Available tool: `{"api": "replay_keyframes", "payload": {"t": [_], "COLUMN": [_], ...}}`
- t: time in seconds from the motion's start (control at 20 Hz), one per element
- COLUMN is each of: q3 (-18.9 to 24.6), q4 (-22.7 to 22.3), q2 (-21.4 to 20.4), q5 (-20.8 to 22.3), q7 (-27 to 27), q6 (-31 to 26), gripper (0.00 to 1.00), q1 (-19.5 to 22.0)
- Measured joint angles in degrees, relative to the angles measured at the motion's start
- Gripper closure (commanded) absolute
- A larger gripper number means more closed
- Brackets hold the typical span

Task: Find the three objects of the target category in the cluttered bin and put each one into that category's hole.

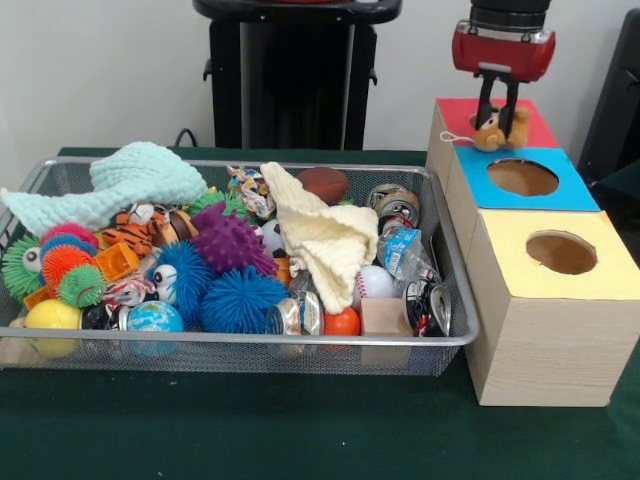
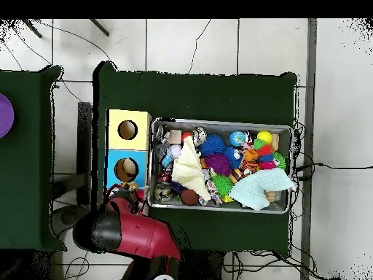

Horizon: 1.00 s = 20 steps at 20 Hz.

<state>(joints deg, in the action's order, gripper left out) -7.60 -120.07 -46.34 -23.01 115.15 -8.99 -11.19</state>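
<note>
Gripper holding a brown plush bear over the box's red panel.
Its jaws are closed narrowly around the bear, down close to the red panel's top. The red panel's hole lies just below the jaws; the bin, with the striped plush tiger, sits well off to one side.

— What colours are seen at the gripper?
— Its red housing and black fingers are closed on a brown bear, held over the red box top.
— And beside that?
— A blue top and a yellow top are set nearer the camera, on pale wood.
— And away from the gripper, in the bin?
— Silver mesh is filled with an orange, black-striped tiger, a mint cloth, a cream cloth, and purple and blue spiky balls.
</note>
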Motion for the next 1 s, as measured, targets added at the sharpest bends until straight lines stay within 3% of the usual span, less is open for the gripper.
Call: {"api": "replay_keyframes", "payload": {"t": [0.4, 1.0], "q3": [0.4, 1.3], "q4": [-0.1, -3.4], "q2": [0.0, -1.4], "q5": [-0.1, -0.2], "q7": [0.0, 0.0], "q6": [0.0, 0.4], "gripper": [1.0, 1.0], "q1": [-2.8, -1.8]}}
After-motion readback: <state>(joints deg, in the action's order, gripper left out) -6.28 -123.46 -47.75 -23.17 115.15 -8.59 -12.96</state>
